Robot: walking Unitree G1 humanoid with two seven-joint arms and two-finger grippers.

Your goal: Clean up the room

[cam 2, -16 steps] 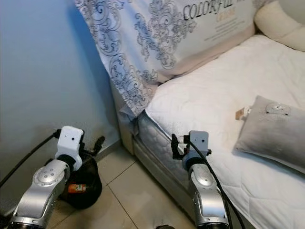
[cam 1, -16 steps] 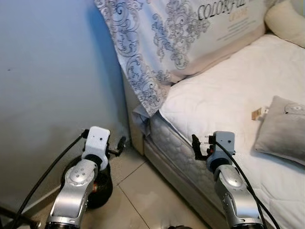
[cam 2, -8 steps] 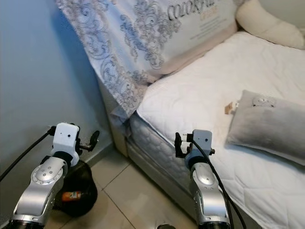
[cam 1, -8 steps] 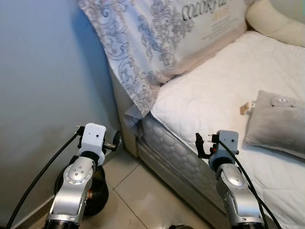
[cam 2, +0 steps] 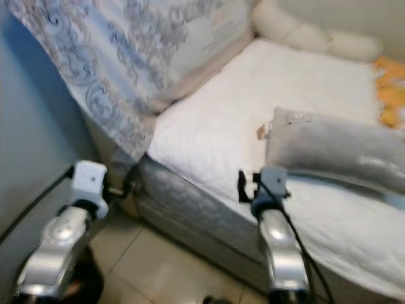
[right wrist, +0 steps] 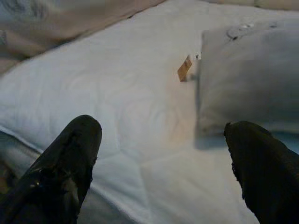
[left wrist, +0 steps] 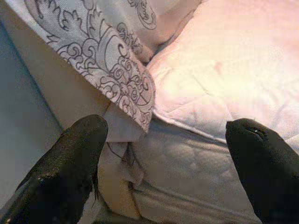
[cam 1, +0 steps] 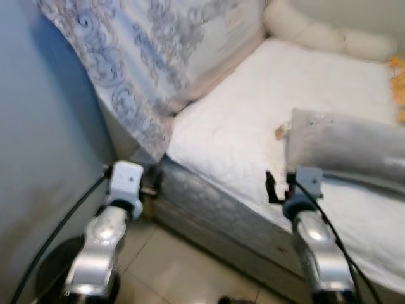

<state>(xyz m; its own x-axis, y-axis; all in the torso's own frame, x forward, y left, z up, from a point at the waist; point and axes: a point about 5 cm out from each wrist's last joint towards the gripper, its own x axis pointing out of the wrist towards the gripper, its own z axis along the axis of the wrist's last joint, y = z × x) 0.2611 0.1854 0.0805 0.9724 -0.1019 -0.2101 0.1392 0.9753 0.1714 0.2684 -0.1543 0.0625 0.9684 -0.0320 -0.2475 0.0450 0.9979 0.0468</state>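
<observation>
Grey pillow (cam 2: 329, 149): lying on the white bed (cam 2: 209, 130), tan tag at its corner. Left tool (left wrist: 163, 163), right tool (right wrist: 161, 161): both hovering with fingers spread wide, holding nothing, facing the mattress edge.

1. The patterned cloth (cam 1: 158, 57) at the head of the bed carries faint print, too blurred to read.
2. A small tan tag (right wrist: 184, 69) sits beside the grey cushion (right wrist: 247, 79); no lettering can be made out on it.
</observation>
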